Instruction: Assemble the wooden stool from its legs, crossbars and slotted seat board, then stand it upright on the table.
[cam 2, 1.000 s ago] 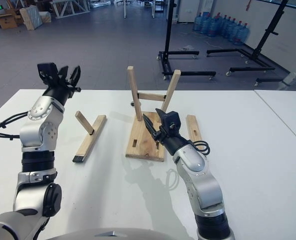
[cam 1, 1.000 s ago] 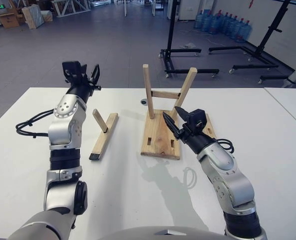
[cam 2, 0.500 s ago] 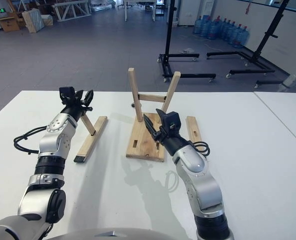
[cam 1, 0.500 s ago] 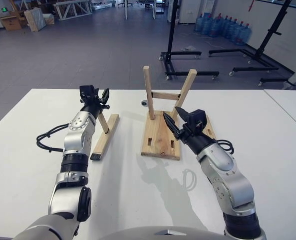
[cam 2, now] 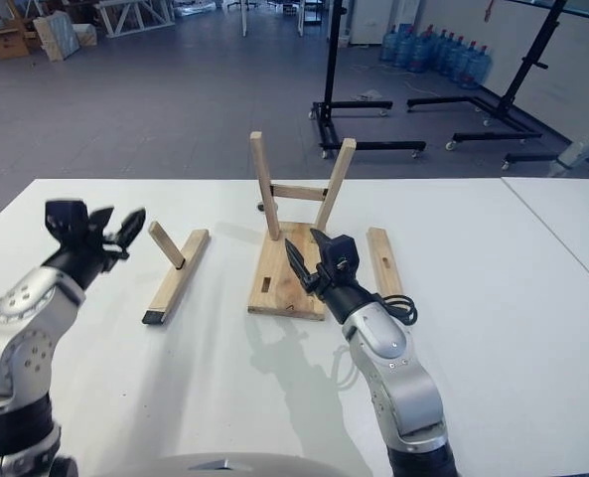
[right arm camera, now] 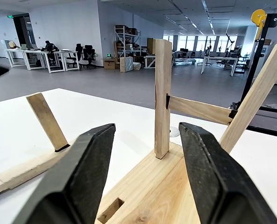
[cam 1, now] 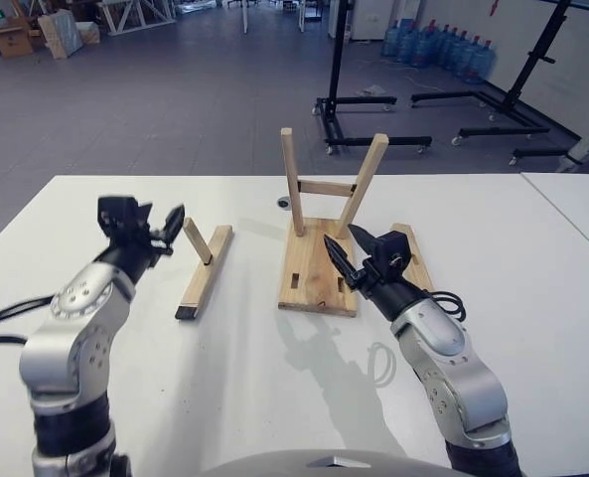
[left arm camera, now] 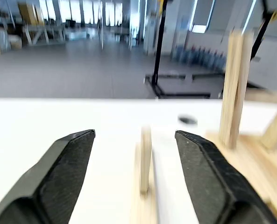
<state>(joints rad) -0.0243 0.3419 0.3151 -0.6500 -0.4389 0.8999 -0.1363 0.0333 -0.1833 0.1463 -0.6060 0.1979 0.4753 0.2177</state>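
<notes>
Head view: we see pale slotted seat board flat on table, two legs standing in it, crossbar between. Loose leg piece lies left of board. Right gripper spread, empty, over board near legs. Left gripper spread, empty, just left of loose leg piece.

Left wrist view: we see fingers apart, loose leg piece beyond, untouched.

Right wrist view: we see fingers wide apart, one upright leg framed between, no contact.
</notes>
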